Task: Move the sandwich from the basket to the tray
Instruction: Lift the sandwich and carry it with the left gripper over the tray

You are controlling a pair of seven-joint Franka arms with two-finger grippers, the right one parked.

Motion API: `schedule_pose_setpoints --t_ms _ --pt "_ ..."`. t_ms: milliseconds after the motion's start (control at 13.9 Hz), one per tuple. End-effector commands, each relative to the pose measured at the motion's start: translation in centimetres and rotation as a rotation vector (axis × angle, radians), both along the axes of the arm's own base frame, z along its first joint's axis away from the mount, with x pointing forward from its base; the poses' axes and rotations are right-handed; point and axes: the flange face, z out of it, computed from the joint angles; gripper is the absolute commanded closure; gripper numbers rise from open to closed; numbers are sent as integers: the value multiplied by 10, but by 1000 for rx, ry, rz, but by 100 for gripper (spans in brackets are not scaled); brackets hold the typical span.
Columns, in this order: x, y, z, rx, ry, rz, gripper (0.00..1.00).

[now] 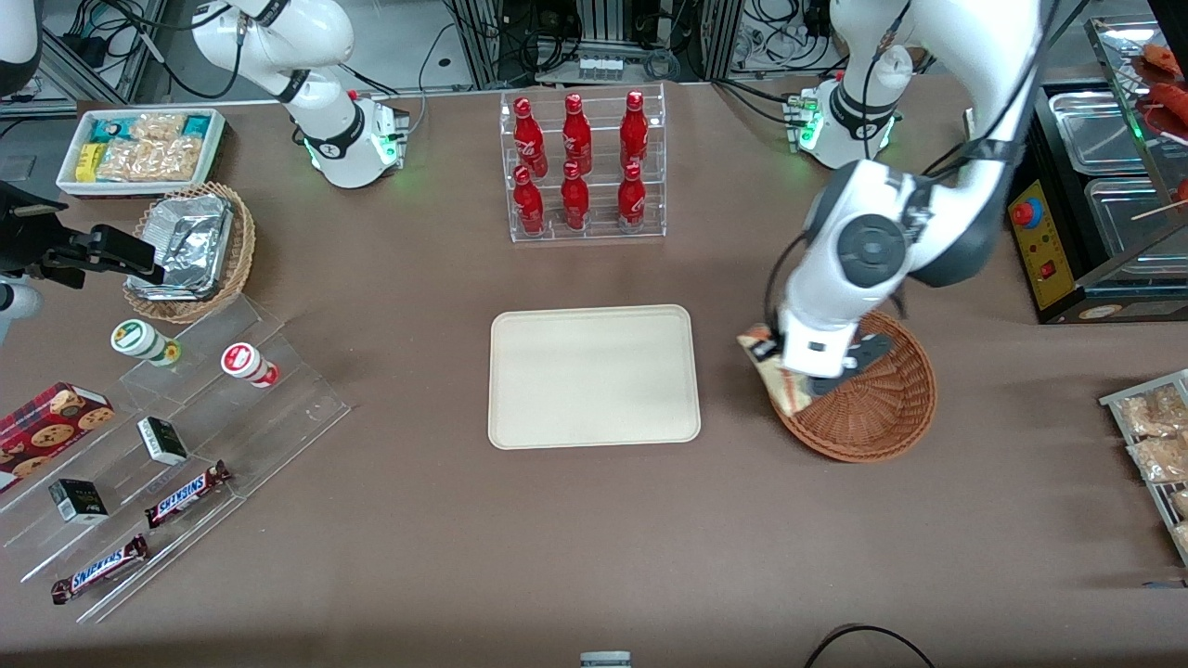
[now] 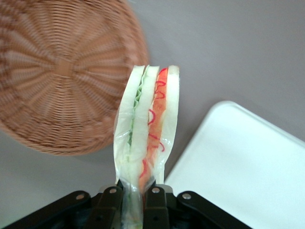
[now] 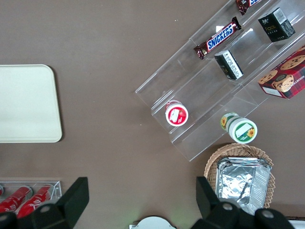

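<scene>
Two black fingers (image 2: 113,202) of the gripper (image 1: 817,371) are clamped on one end of the sandwich (image 2: 147,138), which stands out from them edge-on, green filling on one side and red-orange on the other. From the front, the sandwich (image 1: 775,376) sits at the basket (image 1: 877,408) rim on the side facing the tray (image 1: 594,376); it looks lifted clear of the weave, though the arm hides much of it. The wrist view shows the basket's (image 2: 57,76) bottom bare. The tray lies flat on the table (image 1: 594,557), just beside the basket, toward the parked arm's end. Farther from the front camera stands a rack of red bottles (image 1: 580,162).
</scene>
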Motion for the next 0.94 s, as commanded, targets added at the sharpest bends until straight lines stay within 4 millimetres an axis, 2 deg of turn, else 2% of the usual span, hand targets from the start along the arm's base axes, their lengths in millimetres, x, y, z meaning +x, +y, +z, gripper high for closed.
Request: schedule_pose_setpoints --t_ms 0,360,576,863 --pt "2 -47 0 -11 -5 -113 100" --pt "-7 -124 -22 -25 -9 -224 100" --pt "-17 -163 -37 -15 -17 -285 100" --pt "-32 -198 -47 -28 -16 -328 100"
